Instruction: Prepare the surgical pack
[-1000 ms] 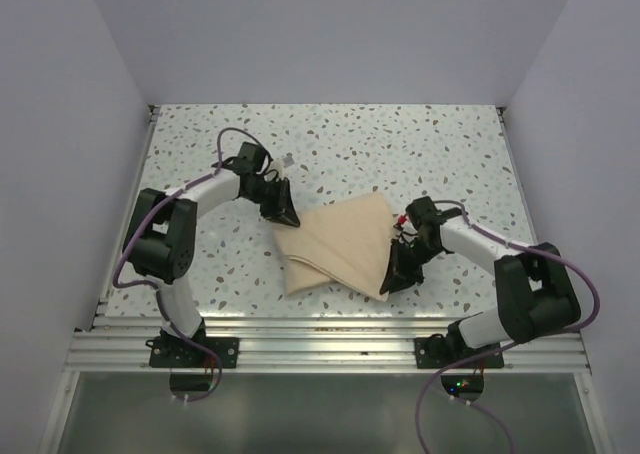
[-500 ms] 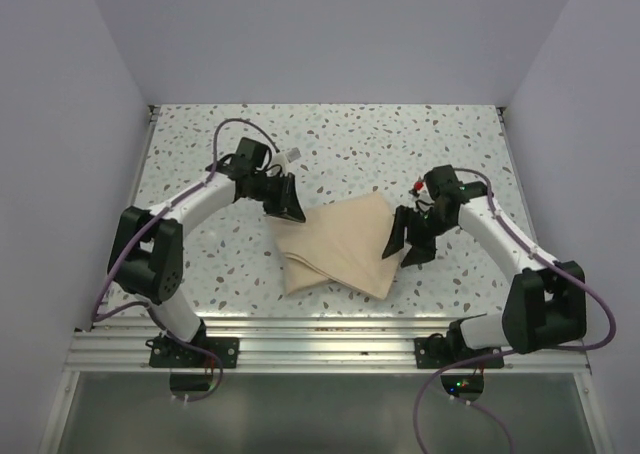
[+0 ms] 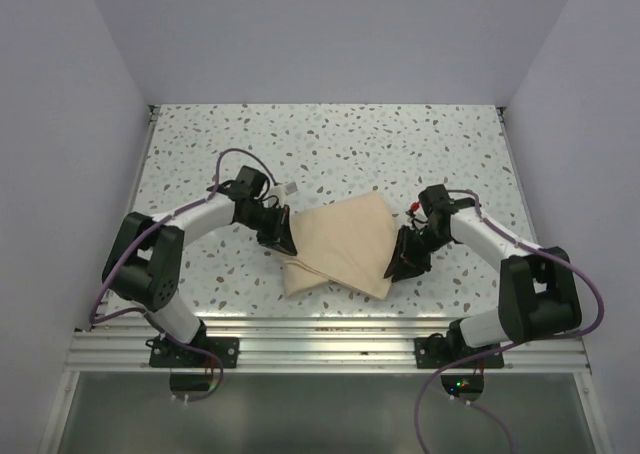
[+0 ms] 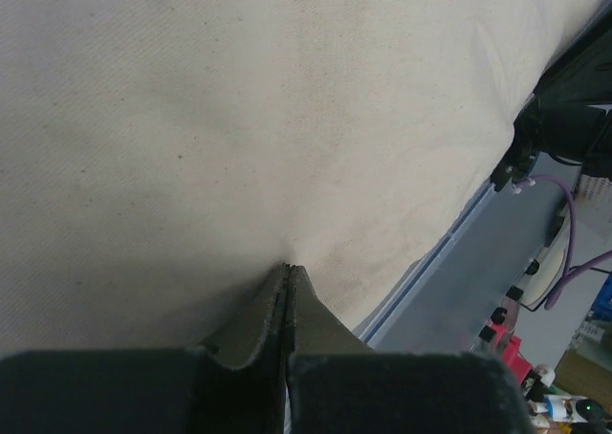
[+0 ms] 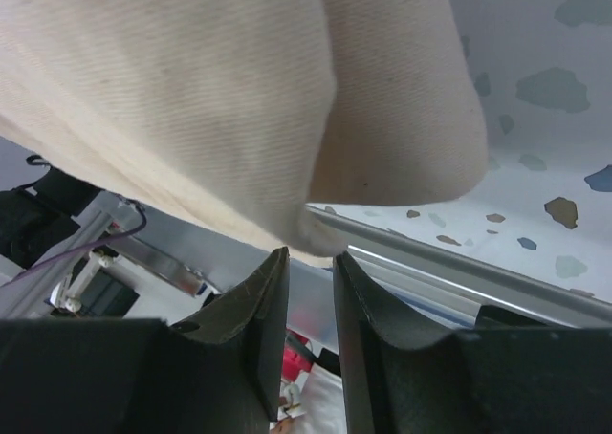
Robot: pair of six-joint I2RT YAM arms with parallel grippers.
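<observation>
The surgical pack shows only as a beige cloth (image 3: 335, 244), folded into a flat bundle on the speckled table. My left gripper (image 3: 281, 242) is at the bundle's left corner. In the left wrist view its jaws are shut, and the left gripper (image 4: 289, 268) presses tip-first into the cloth (image 4: 239, 119), with no fabric seen between them. My right gripper (image 3: 396, 266) is at the bundle's right lower edge. In the right wrist view the right gripper (image 5: 311, 253) stands open by a narrow gap, just under the hanging cloth (image 5: 191, 90) fold. Nothing is between its fingers.
The speckled table (image 3: 350, 144) stretches behind the cloth up to the white walls. A metal rail (image 3: 330, 324) runs along the near edge close below the bundle, and both arm bases are bolted there.
The left gripper moved toward the near edge onto the cloth's left corner and shut fully. The right gripper swung back down to the cloth's right edge, its jaws narrower than half a second ago.
</observation>
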